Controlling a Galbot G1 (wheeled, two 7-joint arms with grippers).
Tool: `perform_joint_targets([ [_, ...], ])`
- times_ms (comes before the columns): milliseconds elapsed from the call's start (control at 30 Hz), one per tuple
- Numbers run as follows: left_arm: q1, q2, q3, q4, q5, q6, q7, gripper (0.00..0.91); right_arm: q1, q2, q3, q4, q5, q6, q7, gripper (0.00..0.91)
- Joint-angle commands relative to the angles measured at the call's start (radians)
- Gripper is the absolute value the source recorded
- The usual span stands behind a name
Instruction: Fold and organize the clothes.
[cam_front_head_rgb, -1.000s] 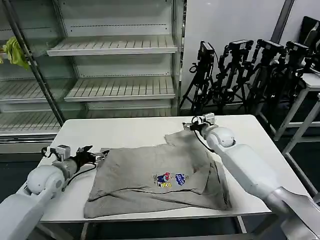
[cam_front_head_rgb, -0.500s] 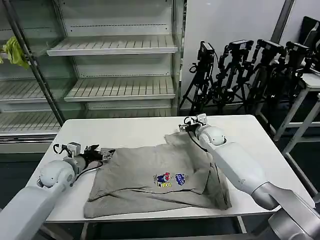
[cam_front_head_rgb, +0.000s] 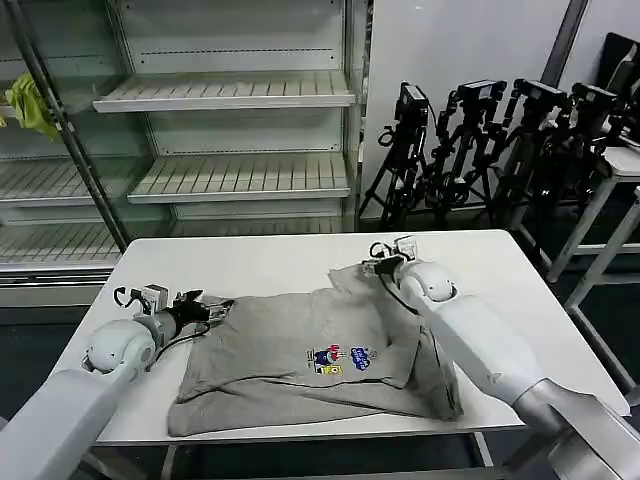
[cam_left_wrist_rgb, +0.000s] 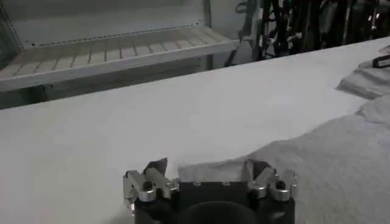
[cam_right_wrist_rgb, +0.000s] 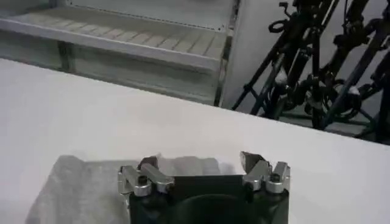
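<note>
The clothes, one light grey T-shirt (cam_front_head_rgb: 310, 355) with a small coloured chest print (cam_front_head_rgb: 340, 358), lie partly folded on the white table (cam_front_head_rgb: 250, 265). My left gripper (cam_front_head_rgb: 208, 306) is low at the shirt's left edge. It is open, and the grey hem (cam_left_wrist_rgb: 213, 169) lies between its spread fingers (cam_left_wrist_rgb: 157, 168). At the shirt's far right corner sits my right gripper (cam_front_head_rgb: 374, 263), also open. A flap of grey cloth (cam_right_wrist_rgb: 79, 182) reaches in between its fingertips (cam_right_wrist_rgb: 250, 160). Neither gripper has closed on the fabric.
Empty metal shelves (cam_front_head_rgb: 230, 90) stand behind the table, with a yellow-green cloth (cam_front_head_rgb: 26, 104) hanging at the far left. Black tripods (cam_front_head_rgb: 500, 140) crowd the back right. Bare table lies beyond the shirt and along its right side.
My left gripper has slid right, up to the shirt's left edge. My right gripper has shifted left and slightly nearer along the shirt's far corner. The shirt has barely moved.
</note>
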Motion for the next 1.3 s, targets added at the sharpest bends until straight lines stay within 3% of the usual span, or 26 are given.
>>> perform_joint_targets([
  [33,-0.003,-0.001,0.004,0.005,0.004,-0.001,0.001,0.766,-0.020,-0.011,0.003,0.052,0.012,-0.015,0.019,0.907],
  [233,0.010,0.005,-0.004,0.002,0.010,-0.001,0.006,0.695,-0.046,-0.017,0.021,0.061,0.011,-0.018,0.022,0.907],
  [267,0.010,0.006,-0.004,0.002,0.010,-0.001,0.007,0.665,-0.048,-0.017,0.023,0.062,0.011,-0.018,0.022,0.816],
  [333,0.012,0.007,-0.006,0.001,0.011,-0.001,0.007,0.635,-0.054,-0.017,0.025,0.064,0.009,-0.017,0.022,0.776],
  [400,0.014,0.010,-0.008,-0.003,0.011,-0.001,0.007,0.595,-0.058,-0.017,0.026,0.067,0.007,-0.018,0.023,0.675],
  [433,0.015,0.011,-0.009,-0.005,0.011,-0.001,0.007,0.534,-0.059,-0.016,0.029,0.068,0.007,-0.017,0.022,0.524],
  [467,0.015,0.012,-0.010,-0.006,0.011,-0.001,0.007,0.504,-0.061,-0.016,0.030,0.067,0.007,-0.017,0.023,0.453],
  [600,0.021,0.018,-0.014,-0.012,0.012,-0.001,0.008,0.413,-0.069,-0.016,0.036,0.070,0.005,-0.016,0.023,0.343],
  [667,0.023,0.021,-0.017,-0.015,0.012,-0.001,0.009,0.202,-0.073,-0.018,0.039,0.074,0.003,-0.014,0.023,0.232],
  [833,0.026,0.025,-0.020,-0.019,0.014,-0.002,0.012,0.050,-0.083,-0.024,0.046,0.081,-0.001,-0.012,0.022,0.091],
  [967,0.027,0.024,-0.019,-0.021,0.017,-0.002,0.013,0.040,-0.087,-0.026,0.048,0.086,-0.003,-0.011,0.022,0.010],
  [1300,0.035,0.025,-0.027,-0.034,0.024,-0.011,0.016,0.040,-0.102,-0.029,0.055,0.102,-0.013,0.002,0.022,0.000],
])
